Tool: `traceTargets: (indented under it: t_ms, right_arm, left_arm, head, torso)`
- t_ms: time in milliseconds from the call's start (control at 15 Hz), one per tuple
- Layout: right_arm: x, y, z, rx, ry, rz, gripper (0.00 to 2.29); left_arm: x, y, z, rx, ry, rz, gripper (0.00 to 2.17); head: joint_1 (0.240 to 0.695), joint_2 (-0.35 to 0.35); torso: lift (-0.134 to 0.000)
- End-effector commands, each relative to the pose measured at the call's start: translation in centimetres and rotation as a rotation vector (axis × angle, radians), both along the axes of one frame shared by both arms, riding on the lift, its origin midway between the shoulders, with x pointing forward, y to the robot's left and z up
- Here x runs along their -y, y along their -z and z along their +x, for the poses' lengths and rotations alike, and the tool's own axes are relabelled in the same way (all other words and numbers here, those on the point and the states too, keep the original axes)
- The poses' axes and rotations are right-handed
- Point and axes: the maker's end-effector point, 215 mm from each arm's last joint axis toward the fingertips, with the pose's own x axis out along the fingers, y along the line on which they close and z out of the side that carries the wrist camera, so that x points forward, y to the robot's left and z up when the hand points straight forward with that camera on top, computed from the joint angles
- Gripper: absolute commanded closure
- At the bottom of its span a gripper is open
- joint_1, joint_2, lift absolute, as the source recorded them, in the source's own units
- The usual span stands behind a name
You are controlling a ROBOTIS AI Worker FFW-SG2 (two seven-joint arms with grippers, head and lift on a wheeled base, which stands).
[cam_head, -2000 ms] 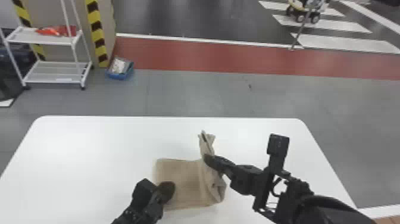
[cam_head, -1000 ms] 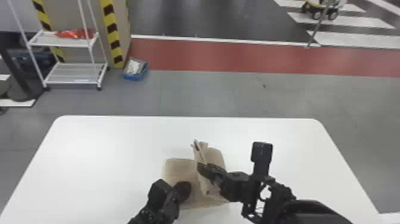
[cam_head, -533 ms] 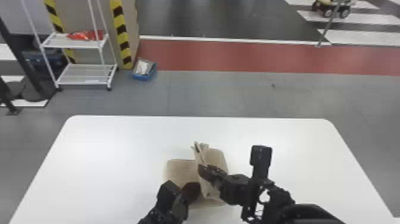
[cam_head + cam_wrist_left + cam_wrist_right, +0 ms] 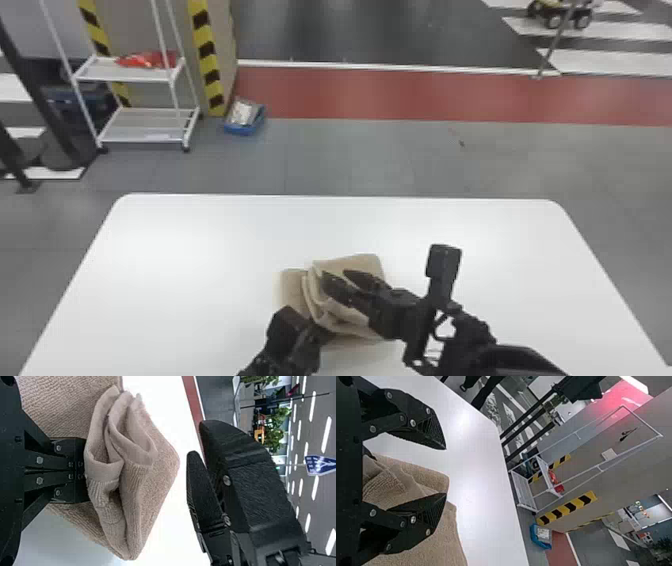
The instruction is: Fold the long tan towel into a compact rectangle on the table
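The towel (image 4: 362, 263) is overlapped by the right gripper (image 4: 336, 278), fingers spread; the left gripper (image 4: 325, 334) is closed at its folds (whether on cloth cannot be told).

- Left arm (image 4: 282, 345) is coming in from the bottom edge, angling forward and rightward.
- Left gripper (image 4: 324, 334) is keeping its fingers (image 4: 79, 453) close together (tips hiding).
- Right arm (image 4: 450, 325) is slanting in from lower right, leaning leftward.
- Right gripper (image 4: 334, 274) is pointing leftward, its fingers (image 4: 421, 427) standing wide apart.
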Motion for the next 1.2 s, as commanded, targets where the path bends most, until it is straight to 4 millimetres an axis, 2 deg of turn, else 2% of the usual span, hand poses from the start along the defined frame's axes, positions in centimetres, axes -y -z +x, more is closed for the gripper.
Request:
traceTargets:
  t_ms: [0,133,333,400,533,600,667,733,867,933,1133]
  right_arm:
    - [0.8,-0.2,0.2,-0.007,0.016,0.031,0.03]
    - [1.5,-0.4,-0.2,-0.011,0.028,0.055,0.03]
    - [3.0,-0.6,-1.8,-0.043,0.047,0.071,0.05]
    - [3.8,-0.7,-2.5,-0.053,0.053,0.066,0.05]
    - [5.5,-1.3,-3.7,-0.041,0.074,0.055,0.07]
    - [6.7,-1.4,-4.6,-0.037,0.084,0.044,0.16]
    - [7.8,-1.5,-5.5,-0.034,0.087,0.048,0.32]
    - [9.2,-1.3,-6.7,-0.035,0.094,0.043,0.63]
    - [11.5,0.2,-8.8,-0.072,0.104,-0.018,1.61]
    - [12.0,1.1,-9.8,-0.097,0.098,-0.044,1.77]
    - [11.9,3.5,-12.0,-0.127,0.072,-0.13,1.77]
  left_arm:
    - [-0.8,-0.6,-0.2,0.014,-0.008,0.003,1.9]
    - [-2.1,-2.2,-0.3,0.052,-0.011,0.027,1.9]
    - [-7.0,-4.8,-0.3,0.096,-0.062,0.065,1.9]
    - [-8.8,-6.3,-0.1,0.122,-0.086,0.064,1.9]
    - [-11.8,-7.7,0.4,0.142,-0.13,0.059,1.9]
    - [-13.1,-8.6,1.1,0.16,-0.151,0.042,1.9]
    - [-13.7,-9.2,1.6,0.171,-0.159,0.017,1.9]
    - [-14.7,-9.6,2.5,0.183,-0.169,-0.003,1.9]
    - [-15.4,-8.9,4.1,0.166,-0.168,-0.023,1.9]
    - [-15.0,-8.9,4.6,0.165,-0.14,-0.047,1.9]
    - [-13.6,-7.4,5.5,0.161,-0.06,-0.071,1.9]
  head:
    - [0.695,-0.062]
    - [0.695,-0.063]
    - [0.695,-0.049]
    - [0.695,-0.041]
    - [0.695,-0.006]
    - [0.695,0.003]
    - [0.695,0.011]
    - [0.695,0.015]
    - [0.695,0.009]
    - [0.695,0.003]
    - [0.695,-0.036]
  torso:
    - [0.0]
    - [0.0]
    - [0.0]
    - [0.0]
    - [0.0]
    - [0.0]
    - [0.0]
    - [0.0]
    - [0.0]
    - [0.0]
    - [0.0]
